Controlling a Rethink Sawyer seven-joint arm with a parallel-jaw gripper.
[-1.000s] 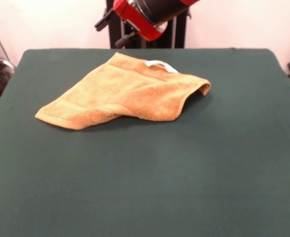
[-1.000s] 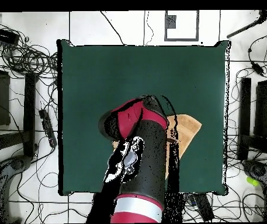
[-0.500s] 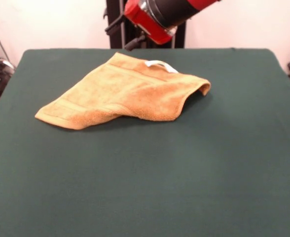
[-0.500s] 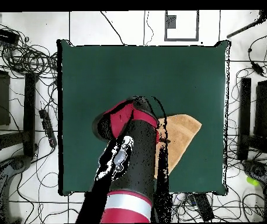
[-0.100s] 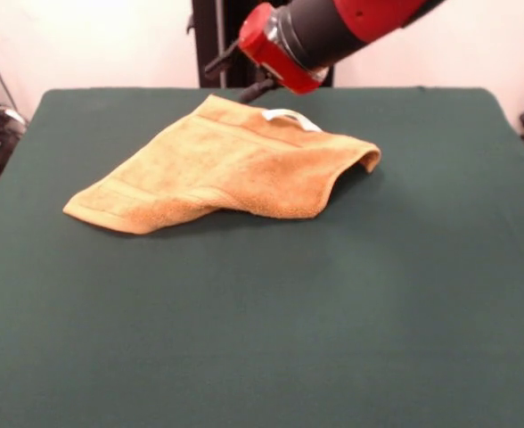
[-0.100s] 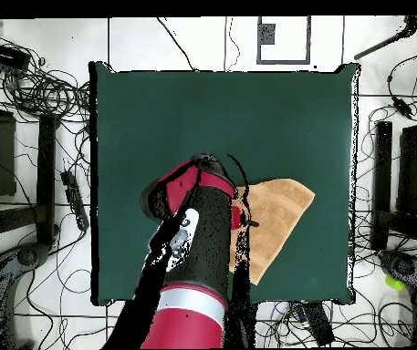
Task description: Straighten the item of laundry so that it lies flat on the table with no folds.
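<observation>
Towel [image 5: 226,165] position: you will find the orange-tan cloth on the far half of the table [image 5: 262,312] in the front view, left of centre, resting on the dark green cover. It does not lie flat. One layer is doubled over another, giving a roughly triangular outline, with a pointed corner toward the left, a rounded raised fold at the right end, and a woven band running along the upper layer. A small white tag [image 5: 290,118] loops up from the far edge. In the overhead view the same towel [image 6: 276,223] shows as a tan wedge in the right part of the table [image 6: 157,128], nearer the robot's edge, partly covered by the arm. Arm pose: the red and black arm [image 5: 333,31] enters from the upper right of the front view and slants down and to the left, its red end collar raised above the towel's far edge and not touching the cloth. Dark parts of the gripper [image 5: 242,76] project from the collar, near the tag. You cannot tell from either view how the jaws stand. In the overhead view the arm [image 6: 193,264] runs diagonally from the bottom edge up over the table.
</observation>
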